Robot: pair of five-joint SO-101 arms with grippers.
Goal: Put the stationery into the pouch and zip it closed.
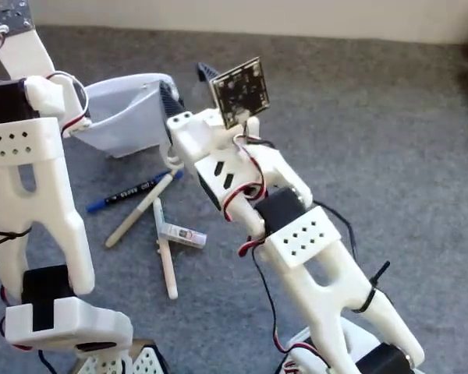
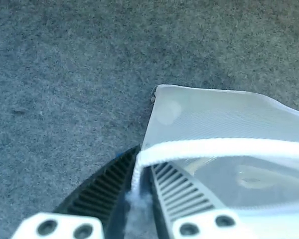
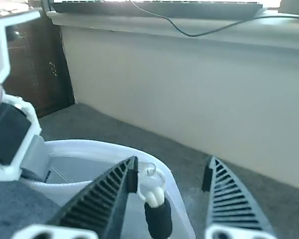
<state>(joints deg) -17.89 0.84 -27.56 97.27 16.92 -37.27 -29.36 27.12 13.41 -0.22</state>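
A: How many pouches?
B: One pouch [image 1: 129,117], translucent white.
A: And the pens?
B: One dark pen [image 1: 134,191] with blue ends.
A: Those pale sticks?
B: Two, a slanted stick [image 1: 139,212] and a longer stick [image 1: 169,273].
A: Anything else?
B: One small white block [image 1: 184,234]. Two arms as well, the left arm [image 1: 31,179] and the right arm [image 1: 300,238].

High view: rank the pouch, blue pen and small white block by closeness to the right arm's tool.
1. The pouch, directly at the right tool.
2. The blue pen, on the carpet, lower in the picture.
3. The white block, lower still, past the pen.
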